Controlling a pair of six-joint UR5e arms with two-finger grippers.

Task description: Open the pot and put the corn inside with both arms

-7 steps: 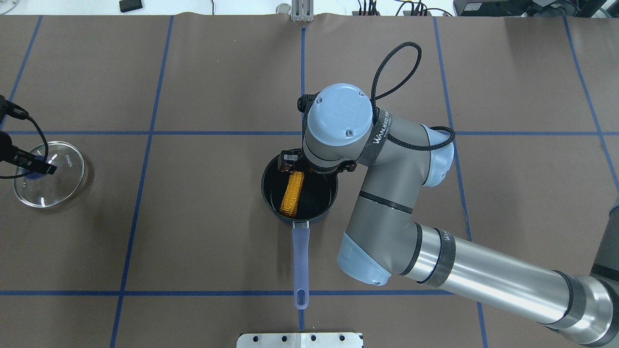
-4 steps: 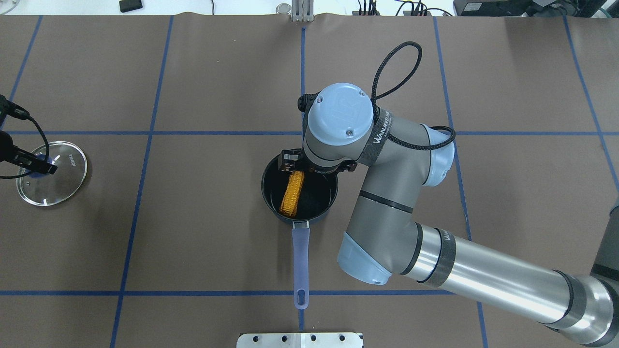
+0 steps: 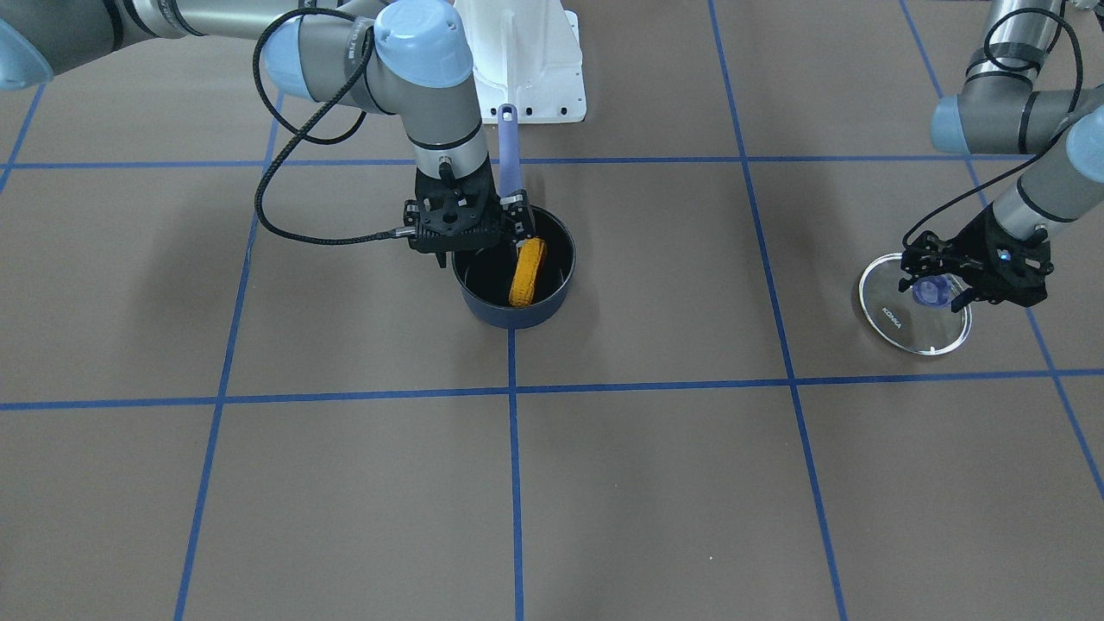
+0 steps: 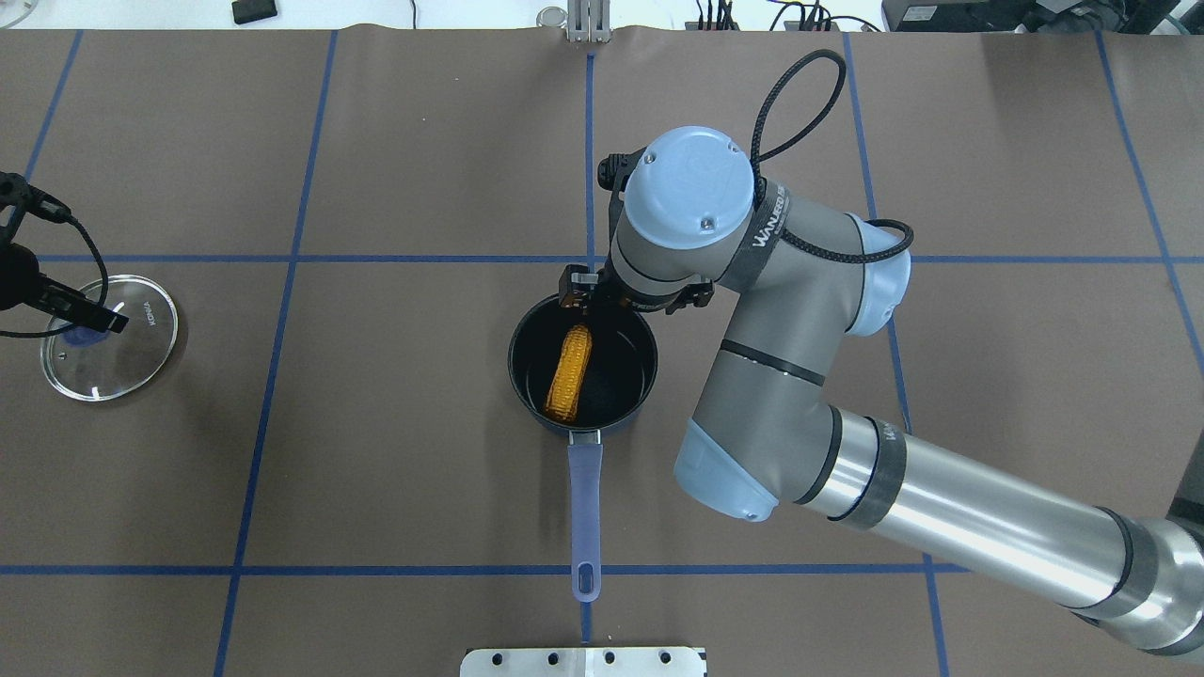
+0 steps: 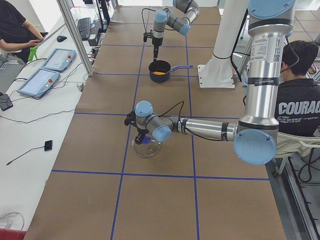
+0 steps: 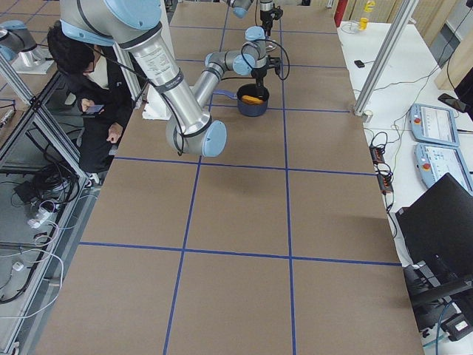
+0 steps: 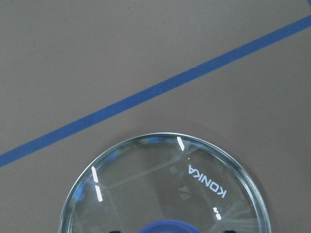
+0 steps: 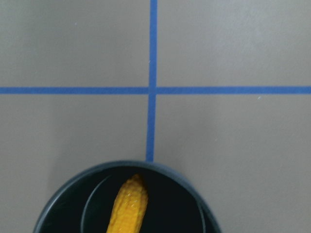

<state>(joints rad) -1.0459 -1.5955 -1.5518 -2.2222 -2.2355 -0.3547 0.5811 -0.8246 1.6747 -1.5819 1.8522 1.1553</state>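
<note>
Corn [image 4: 570, 372] lies in pot [image 4: 621, 371], lid [image 4: 122, 353] well to its left.

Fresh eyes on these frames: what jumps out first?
The orange-yellow corn lies inside the open dark pot at the centre. The right end effector is open just above the pot's far rim. Off to the robot's left, the left end effector is opening at the blue knob of the glass lid, which lies on the table.
</note>
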